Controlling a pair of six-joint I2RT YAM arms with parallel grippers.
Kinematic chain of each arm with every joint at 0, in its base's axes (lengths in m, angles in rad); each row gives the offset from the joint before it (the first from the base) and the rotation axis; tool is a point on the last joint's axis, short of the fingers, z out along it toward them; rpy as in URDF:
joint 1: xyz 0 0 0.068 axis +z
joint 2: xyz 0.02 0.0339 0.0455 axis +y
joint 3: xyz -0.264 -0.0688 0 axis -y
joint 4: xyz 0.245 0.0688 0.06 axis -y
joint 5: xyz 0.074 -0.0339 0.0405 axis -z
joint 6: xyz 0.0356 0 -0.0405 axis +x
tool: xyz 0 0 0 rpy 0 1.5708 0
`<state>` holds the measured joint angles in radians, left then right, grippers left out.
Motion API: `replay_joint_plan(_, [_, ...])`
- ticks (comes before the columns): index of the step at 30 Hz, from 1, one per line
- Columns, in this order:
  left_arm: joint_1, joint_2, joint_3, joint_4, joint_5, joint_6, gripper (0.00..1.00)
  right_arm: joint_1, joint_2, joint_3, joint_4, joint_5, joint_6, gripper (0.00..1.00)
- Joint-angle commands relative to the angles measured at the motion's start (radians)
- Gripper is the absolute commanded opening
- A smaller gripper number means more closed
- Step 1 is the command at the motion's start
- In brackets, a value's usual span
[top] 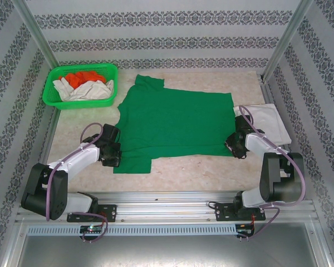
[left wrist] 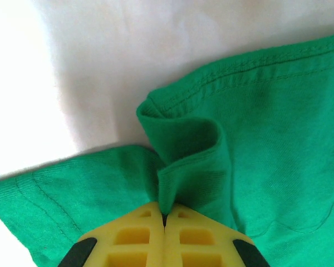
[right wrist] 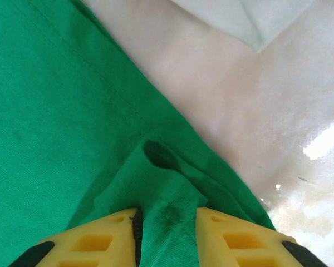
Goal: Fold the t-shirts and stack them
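Your left end effector [left wrist: 164,218] pinches and right end effector [right wrist: 167,214] is still part open around the green shirt [top: 178,119], spread on the bench [top: 181,173].
Left is clamped tight on a sleeve fold, right narrow around bunched hem; light, limp cloth, so grip edges and lift evenly.

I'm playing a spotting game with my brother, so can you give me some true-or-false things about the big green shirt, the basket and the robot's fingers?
1. The dark green cloth t-shirt lies spread out on the pale table. True.
2. The bright green plastic mesh basket has nothing in it. False: an orange cloth shirt and off-white cloth shirts lie crumpled inside.
3. The left arm's fingers pinch a fold of the green shirt. True.
4. The right arm's fingers hold a white shirt. False: green cloth sits between them; the folded off-white cloth shirt lies on the table beside the green one.
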<state>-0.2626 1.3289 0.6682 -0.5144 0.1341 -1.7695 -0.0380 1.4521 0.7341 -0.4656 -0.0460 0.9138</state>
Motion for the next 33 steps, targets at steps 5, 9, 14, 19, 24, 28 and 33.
replay_joint_plan(5, [-0.005,-0.008,0.006,-0.010,-0.021,0.022,0.00,-0.023,0.060,0.019,0.047,-0.027,-0.021,0.30])
replay_joint_plan(9, [-0.005,-0.003,0.010,-0.008,-0.018,0.026,0.00,-0.023,0.081,0.035,0.058,-0.025,-0.025,0.19])
replay_joint_plan(14, [-0.003,-0.009,0.013,-0.013,-0.025,0.030,0.00,-0.023,0.035,0.030,0.048,-0.016,-0.035,0.00])
replay_joint_plan(19, [-0.001,-0.024,0.023,-0.034,-0.042,0.038,0.00,-0.023,-0.065,0.011,-0.009,-0.002,-0.042,0.00])
replay_joint_plan(24, [0.002,-0.047,0.041,-0.067,-0.054,0.050,0.00,-0.024,-0.217,-0.045,-0.088,0.013,-0.030,0.00])
replay_joint_plan(28, [0.004,-0.075,0.058,-0.106,-0.053,0.055,0.00,-0.023,-0.337,-0.084,-0.190,0.012,-0.015,0.00])
replay_joint_plan(33, [0.004,-0.142,0.071,-0.208,-0.041,0.059,0.00,-0.022,-0.536,-0.129,-0.385,0.024,-0.001,0.00])
